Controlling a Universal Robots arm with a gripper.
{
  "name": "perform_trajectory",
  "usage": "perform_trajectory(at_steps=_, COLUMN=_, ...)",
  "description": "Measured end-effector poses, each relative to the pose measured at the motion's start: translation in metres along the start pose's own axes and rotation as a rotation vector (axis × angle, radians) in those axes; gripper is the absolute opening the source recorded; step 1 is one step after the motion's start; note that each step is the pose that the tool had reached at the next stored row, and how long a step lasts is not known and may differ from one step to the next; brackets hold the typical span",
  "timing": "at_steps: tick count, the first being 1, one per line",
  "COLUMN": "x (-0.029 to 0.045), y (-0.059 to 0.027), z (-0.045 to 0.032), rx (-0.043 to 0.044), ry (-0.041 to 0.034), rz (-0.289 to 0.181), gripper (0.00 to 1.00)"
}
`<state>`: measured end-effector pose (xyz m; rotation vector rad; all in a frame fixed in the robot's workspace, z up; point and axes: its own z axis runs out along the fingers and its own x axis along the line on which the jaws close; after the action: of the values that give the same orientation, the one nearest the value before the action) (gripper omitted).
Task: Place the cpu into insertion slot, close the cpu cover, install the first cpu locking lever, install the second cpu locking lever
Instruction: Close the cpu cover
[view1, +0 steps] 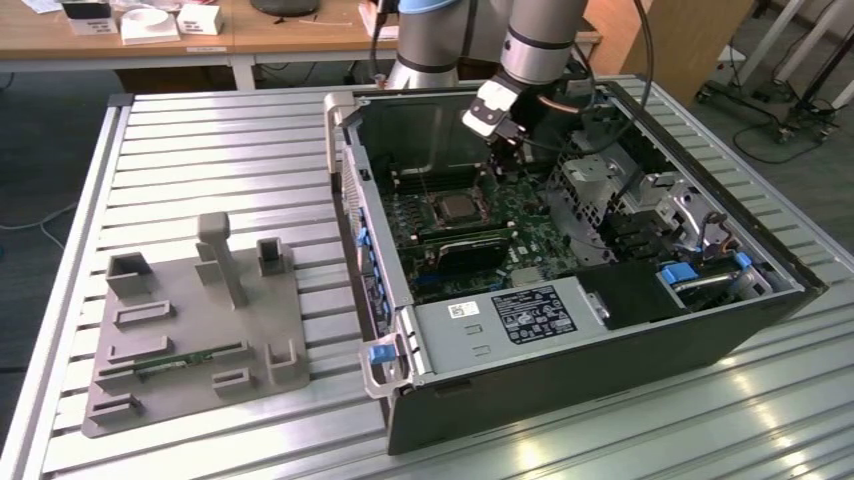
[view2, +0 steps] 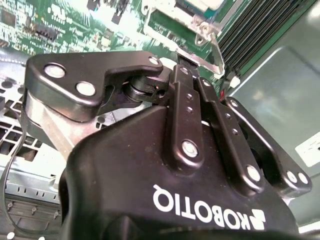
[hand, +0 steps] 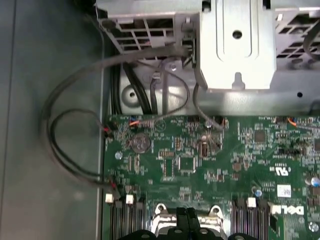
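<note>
CPU (view1: 459, 209) sits in the insertion slot (view1: 429, 213) on the green circuit board (hand: 200, 160), midway back inside the open computer case (view1: 534, 390). Nearest in the exterior view, a slatted metal table (view1: 200, 150) carries a grey fixture plate (view1: 200, 330) on the exterior view's left and the case on its right, with a grey power supply box (view1: 514, 315) at the case's near end. Behind that box comes the slot, where the CPU cover (view2: 165, 20) shows as a silvery frame around the chip. Just beyond, the gripper (view1: 505, 165) hangs at the slot's far side. Its fingers (view2: 187, 125) are pressed together, and in the second wrist view a silvery locking lever (view2: 216, 50) bends just beside the tips; whether they pinch it cannot be told. Farther back, the arm (view1: 541, 40) rises out of the case, and a wooden desk (view1: 267, 30) stands behind the table.
</note>
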<state>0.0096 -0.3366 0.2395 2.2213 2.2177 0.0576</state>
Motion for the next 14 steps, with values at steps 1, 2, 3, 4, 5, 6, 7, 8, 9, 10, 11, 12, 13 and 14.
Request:
perform_trajectory(at_steps=1, x=0.0, y=-0.002, z=-0.0001, rx=0.0, ry=0.0, rz=0.0, gripper=0.11)
perform_trajectory(at_steps=2, x=0.0, y=-0.0039, z=-0.0001, rx=0.0, ry=-0.0001, rz=0.0, gripper=0.11)
perform_trajectory(at_steps=3, x=0.0, y=-0.0058, z=-0.0002, rx=0.0, ry=-0.0001, rz=0.0, gripper=0.11)
perform_trajectory(at_steps=4, x=0.0, y=-0.0077, z=-0.0002, rx=0.0, ry=0.0, rz=-0.001, gripper=0.11)
perform_trajectory(at_steps=5, x=0.0, y=-0.0096, z=-0.0003, rx=0.0001, ry=-0.0001, rz=-0.001, gripper=0.11)
perform_trajectory(at_steps=6, x=0.0, y=-0.0114, z=-0.0003, rx=0.0, ry=0.0, rz=-0.001, gripper=0.11)
perform_trajectory(at_steps=7, x=0.0, y=-0.0133, z=-0.0004, rx=0.0, ry=0.0, rz=-0.001, gripper=0.11)
perform_trajectory(at_steps=8, x=0.0, y=-0.0154, z=-0.0004, rx=0.0001, ry=-0.0001, rz=-0.001, gripper=0.11)
perform_trajectory(at_steps=9, x=0.0, y=-0.0176, z=-0.0005, rx=0.0001, ry=0.0, rz=-0.002, gripper=0.11)
perform_trajectory(at_steps=10, x=0.0, y=-0.0195, z=-0.0004, rx=0.0, ry=0.0001, rz=-0.002, gripper=0.11)
perform_trajectory(at_steps=11, x=0.0, y=-0.0215, z=-0.0004, rx=0.0001, ry=0.0, rz=-0.003, gripper=0.11)
perform_trajectory(at_steps=12, x=0.0, y=-0.0234, z=-0.0003, rx=0.0, ry=0.0001, rz=-0.003, gripper=0.11)
perform_trajectory(at_steps=13, x=-0.0001, y=-0.0252, z=-0.0002, rx=0.0001, ry=0.0, rz=-0.004, gripper=0.11)
perform_trajectory(at_steps=14, x=0.0, y=-0.0269, z=-0.0001, rx=0.0002, ry=0.0, rz=-0.005, gripper=0.11)
